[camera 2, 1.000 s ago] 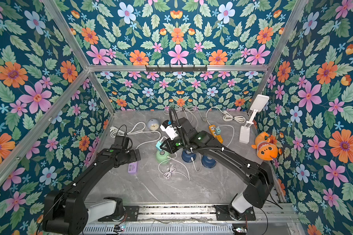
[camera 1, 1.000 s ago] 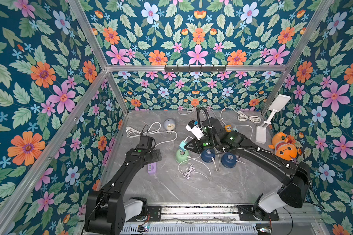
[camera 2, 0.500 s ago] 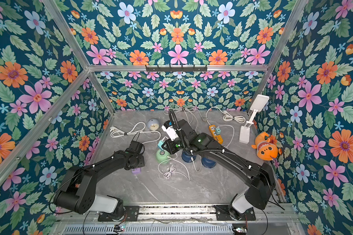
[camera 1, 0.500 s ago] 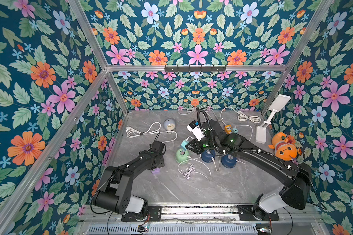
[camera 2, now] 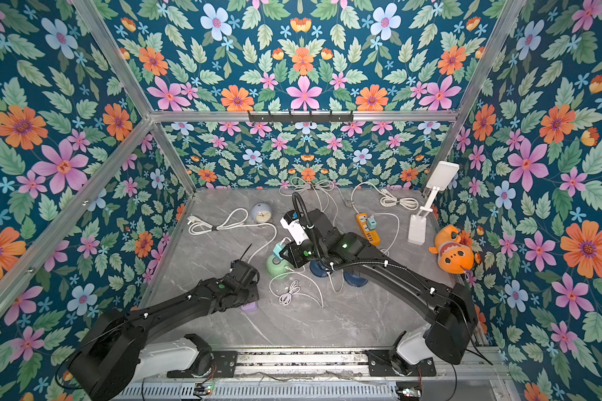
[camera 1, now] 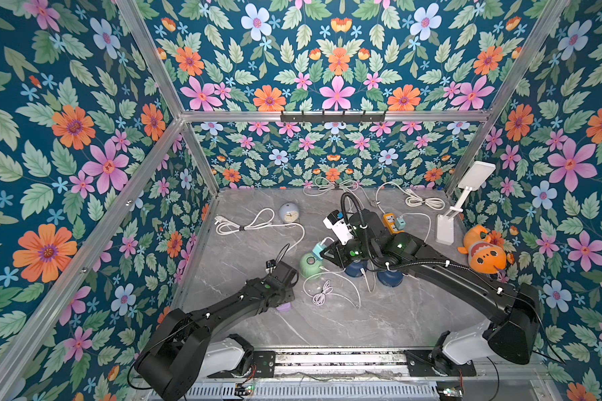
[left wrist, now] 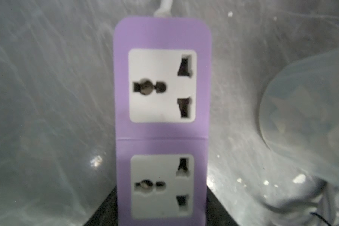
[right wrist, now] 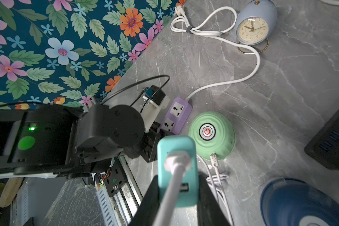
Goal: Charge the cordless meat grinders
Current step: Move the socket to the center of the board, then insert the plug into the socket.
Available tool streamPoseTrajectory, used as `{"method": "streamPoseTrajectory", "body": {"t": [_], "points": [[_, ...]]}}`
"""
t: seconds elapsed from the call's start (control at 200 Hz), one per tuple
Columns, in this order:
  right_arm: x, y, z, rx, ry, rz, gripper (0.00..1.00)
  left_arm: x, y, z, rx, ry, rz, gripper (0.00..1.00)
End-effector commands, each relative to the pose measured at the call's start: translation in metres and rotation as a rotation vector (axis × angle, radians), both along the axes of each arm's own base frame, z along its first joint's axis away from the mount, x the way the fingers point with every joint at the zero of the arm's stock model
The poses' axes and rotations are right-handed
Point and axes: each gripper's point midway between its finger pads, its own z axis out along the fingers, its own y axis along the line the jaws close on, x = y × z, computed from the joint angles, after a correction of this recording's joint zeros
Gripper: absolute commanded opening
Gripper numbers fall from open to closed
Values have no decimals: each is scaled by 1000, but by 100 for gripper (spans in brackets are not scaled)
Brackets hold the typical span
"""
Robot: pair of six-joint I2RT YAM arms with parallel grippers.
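Teal charger (right wrist: 176,150) held near the purple power strip (left wrist: 162,135)
The right claw (right wrist: 177,183) is clamped on the charger, probably to plug it in. The left claw (left wrist: 161,197) straddles the strip's end, seemingly steadying it; I cannot tell if it pinches. The green grinder (right wrist: 211,135) sits just beside the strip, a blue grinder (camera 1: 356,270) and second blue grinder (camera 1: 390,278) beyond.
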Motion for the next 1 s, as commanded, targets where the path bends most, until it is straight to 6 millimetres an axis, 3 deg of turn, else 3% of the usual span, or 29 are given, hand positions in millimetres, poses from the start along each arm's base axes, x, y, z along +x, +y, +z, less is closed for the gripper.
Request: {"method": "streamPoseTrajectory", "body": {"t": [0.0, 0.13, 0.3, 0.43, 0.465, 0.65, 0.81, 0.995], "points": [[7, 2, 6, 23, -3, -55, 0, -1, -18, 6, -153, -22, 78, 71], [7, 4, 1, -56, -14, -108, 0, 5, -9, 46, -162, -124, 106, 80], [1, 23, -6, -122, -15, -163, 0, 22, 27, 115, -43, -288, 155, 99], [-6, 45, -17, -136, 26, -177, 0, 45, 60, 147, 11, -355, 199, 100], [-6, 55, -36, -174, 50, -178, 0, 54, 71, 153, 4, -374, 215, 100], [-7, 81, -70, -231, 110, -216, 0, 96, 118, 154, -29, -385, 276, 100], [-7, 95, -104, -275, 161, -250, 0, 119, 131, 140, -79, -387, 301, 100], [-10, 106, -138, -323, 209, -290, 0, 122, 138, 123, -126, -391, 329, 100]]}}
